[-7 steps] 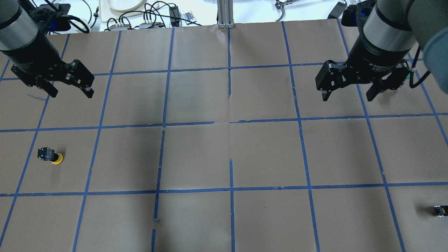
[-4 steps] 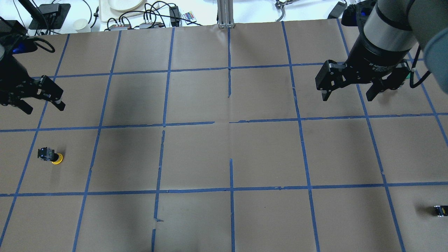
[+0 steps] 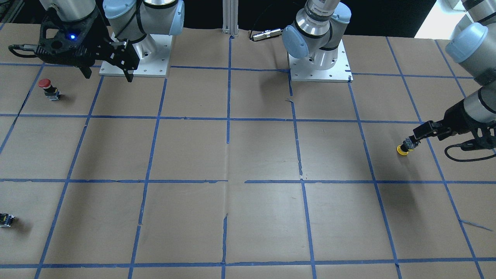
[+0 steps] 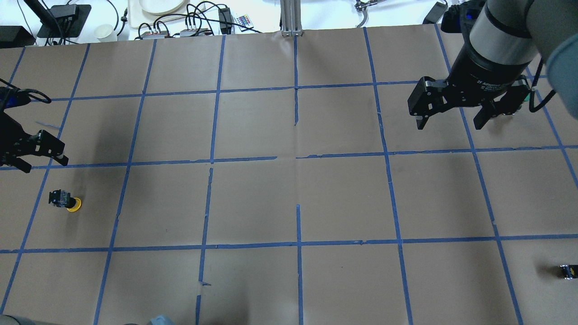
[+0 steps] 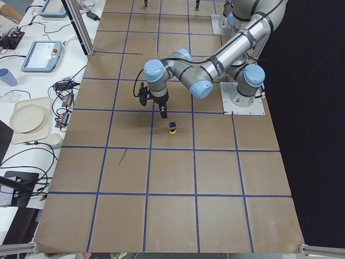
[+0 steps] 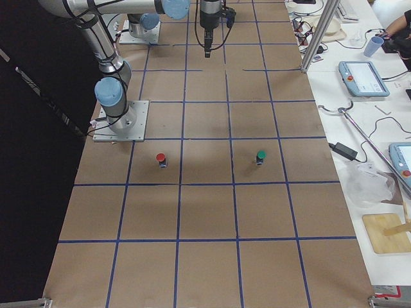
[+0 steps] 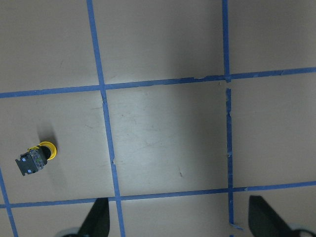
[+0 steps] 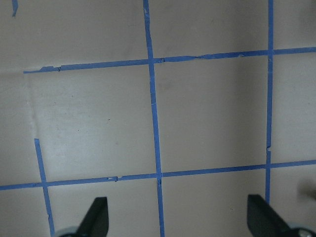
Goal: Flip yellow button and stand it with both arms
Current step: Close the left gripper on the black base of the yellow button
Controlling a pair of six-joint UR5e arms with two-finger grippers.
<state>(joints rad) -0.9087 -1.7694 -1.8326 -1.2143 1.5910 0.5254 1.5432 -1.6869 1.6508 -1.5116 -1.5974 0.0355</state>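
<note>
The yellow button (image 4: 66,201) is at the table's left side, yellow cap against the paper and black-grey body pointing away from it. It also shows in the front view (image 3: 405,147), the left side view (image 5: 172,128) and the left wrist view (image 7: 36,157). My left gripper (image 4: 44,163) is open and empty, hovering just beyond the button without touching it; in its wrist view (image 7: 180,219) the button lies off to the left. My right gripper (image 4: 449,123) is open and empty, high over the far right of the table, and also shows in the front view (image 3: 108,75).
A red-capped button (image 3: 46,86) stands near the right arm's base. A green-capped button (image 6: 261,156) stands further out on that side. The red-capped button's body shows at the right edge of the top view. Cables and a plate (image 4: 158,6) lie beyond the paper.
My left gripper has moved left and toward the robot's side, from the far left corner to just beyond the yellow button. The right gripper has barely moved. The button has not moved.
</note>
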